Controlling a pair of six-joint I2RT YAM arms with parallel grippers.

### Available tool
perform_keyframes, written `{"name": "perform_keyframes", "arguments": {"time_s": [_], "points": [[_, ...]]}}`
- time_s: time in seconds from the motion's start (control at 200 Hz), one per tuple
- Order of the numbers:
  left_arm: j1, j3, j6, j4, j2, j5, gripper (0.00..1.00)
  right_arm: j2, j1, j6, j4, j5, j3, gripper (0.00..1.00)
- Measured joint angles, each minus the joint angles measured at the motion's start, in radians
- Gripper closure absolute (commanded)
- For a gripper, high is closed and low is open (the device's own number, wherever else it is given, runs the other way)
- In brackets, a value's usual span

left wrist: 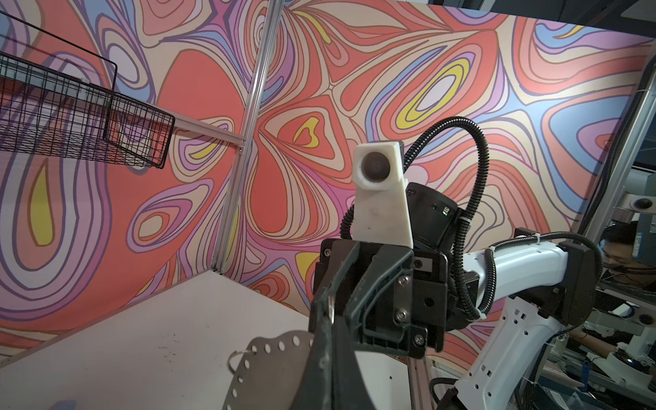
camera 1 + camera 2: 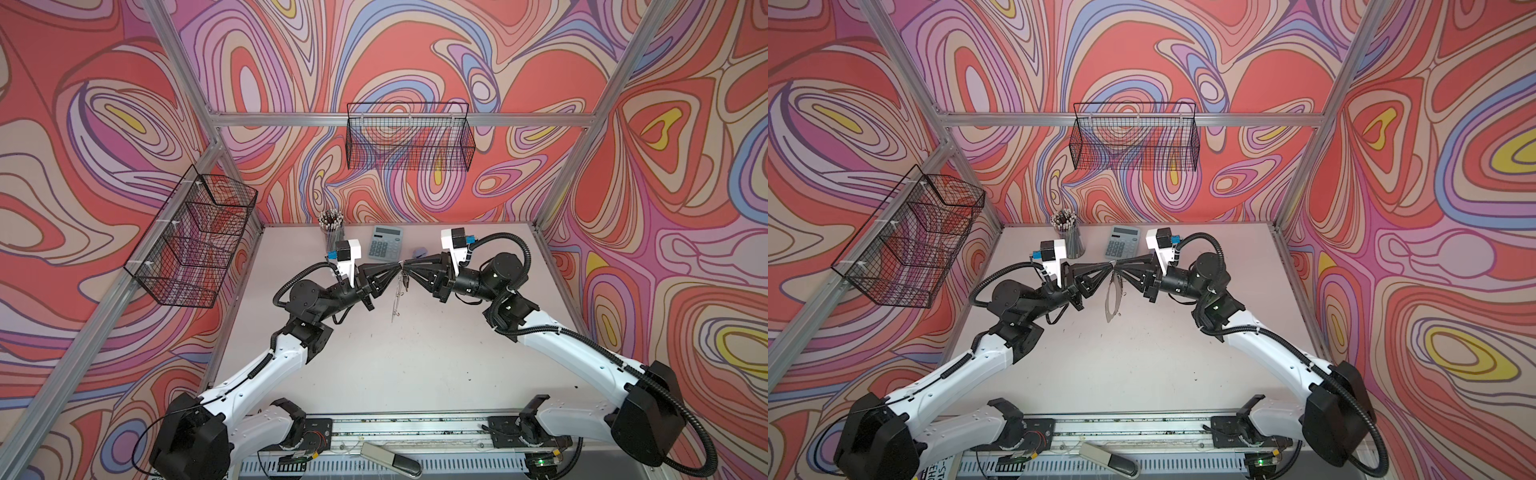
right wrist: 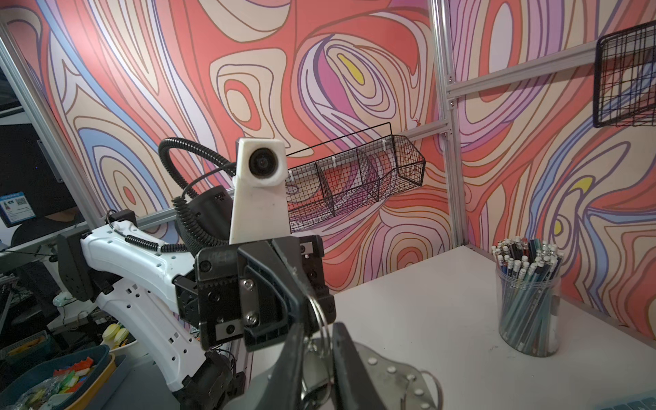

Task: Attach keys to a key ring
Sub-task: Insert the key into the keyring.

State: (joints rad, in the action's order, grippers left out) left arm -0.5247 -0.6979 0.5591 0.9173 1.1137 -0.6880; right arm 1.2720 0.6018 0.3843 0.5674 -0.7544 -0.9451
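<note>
Pale surface (image 2: 374, 353) inside swirl-patterned walls is carrying a calculator (image 2: 385, 243) at its back edge. Just in front of the calculator, the left tool (image 2: 397, 267) is pinching the key ring (image 1: 273, 372) by its dotted rim, the band hanging down edge-on. Tip to tip with it, the right tool (image 2: 408, 264) is flanking a silver wire loop (image 3: 321, 319) and the keys (image 3: 314, 355) with narrowly parted jaws; a firm grip cannot be told.
</note>
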Motion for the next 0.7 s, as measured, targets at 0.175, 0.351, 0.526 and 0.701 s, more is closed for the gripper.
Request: {"name": "perform_keyframes", "arguments": {"time_s": [0.175,0.351,0.526,0.701], "points": [[0.002,0.0,-0.002,0.0,0.0,0.004,1.0,0.015,-0.005,0.003,-0.002,-0.026,-0.018,1.0],[0.002,0.0,-0.005,-0.005,-0.001,0.004,0.92,0.011,-0.006,-0.007,-0.019,-0.028,-0.021,1.0],[0.003,-0.035,-0.077,-0.163,-0.035,0.008,0.8,0.008,-0.007,-0.117,-0.221,-0.026,-0.096,1.0],[0.002,-0.148,-0.26,-0.503,-0.1,0.005,0.76,0.023,-0.009,-0.322,-0.552,-0.039,-0.257,1.0]]}}
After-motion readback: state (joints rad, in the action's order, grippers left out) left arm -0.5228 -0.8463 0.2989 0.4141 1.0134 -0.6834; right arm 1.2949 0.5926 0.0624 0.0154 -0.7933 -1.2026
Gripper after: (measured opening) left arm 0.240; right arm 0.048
